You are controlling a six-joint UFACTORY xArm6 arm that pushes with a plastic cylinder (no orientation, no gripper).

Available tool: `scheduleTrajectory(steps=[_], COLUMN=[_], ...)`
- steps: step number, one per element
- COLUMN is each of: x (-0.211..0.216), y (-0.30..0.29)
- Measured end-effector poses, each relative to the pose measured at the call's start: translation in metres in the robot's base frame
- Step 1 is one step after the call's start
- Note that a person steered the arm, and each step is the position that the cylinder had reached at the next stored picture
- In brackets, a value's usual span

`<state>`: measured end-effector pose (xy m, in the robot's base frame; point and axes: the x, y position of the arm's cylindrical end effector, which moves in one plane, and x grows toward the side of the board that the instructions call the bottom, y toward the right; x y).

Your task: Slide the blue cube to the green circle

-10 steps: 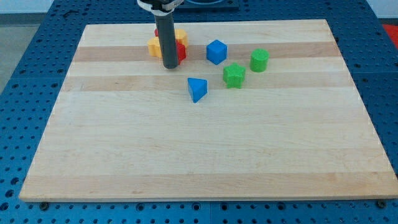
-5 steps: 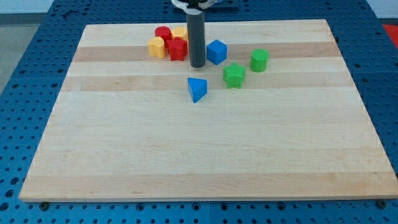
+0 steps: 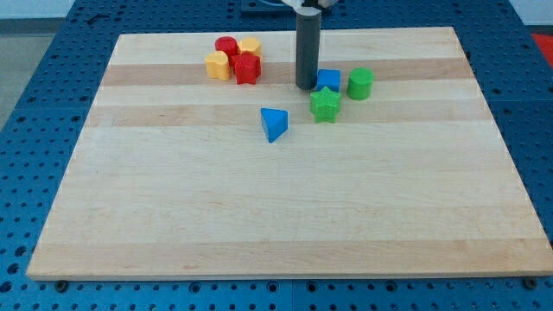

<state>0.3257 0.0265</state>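
The blue cube (image 3: pixel 329 80) sits near the view's top, right of centre, between my rod and the green circle (image 3: pixel 360 83). A small gap separates the cube from the green circle. My tip (image 3: pixel 306 86) rests against the cube's left side. A green star block (image 3: pixel 326 104) lies just below the cube, touching or nearly touching it.
A blue triangular block (image 3: pixel 274 123) lies below and left of my tip. A cluster of two red blocks (image 3: pixel 246 67) and two yellow blocks (image 3: pixel 218 64) sits at the view's top left. The wooden board (image 3: pixel 276 216) lies on a blue perforated table.
My rod has moved right from the red and yellow cluster to the blue cube and pushed the cube right, close to the green circle and above the green star.
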Motion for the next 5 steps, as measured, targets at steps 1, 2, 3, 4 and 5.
scheduleTrajectory(steps=[1,2,3,4,5], x=[0.012,0.018,0.017,0.017,0.017], y=[0.001,0.005,0.033,0.05,0.058])
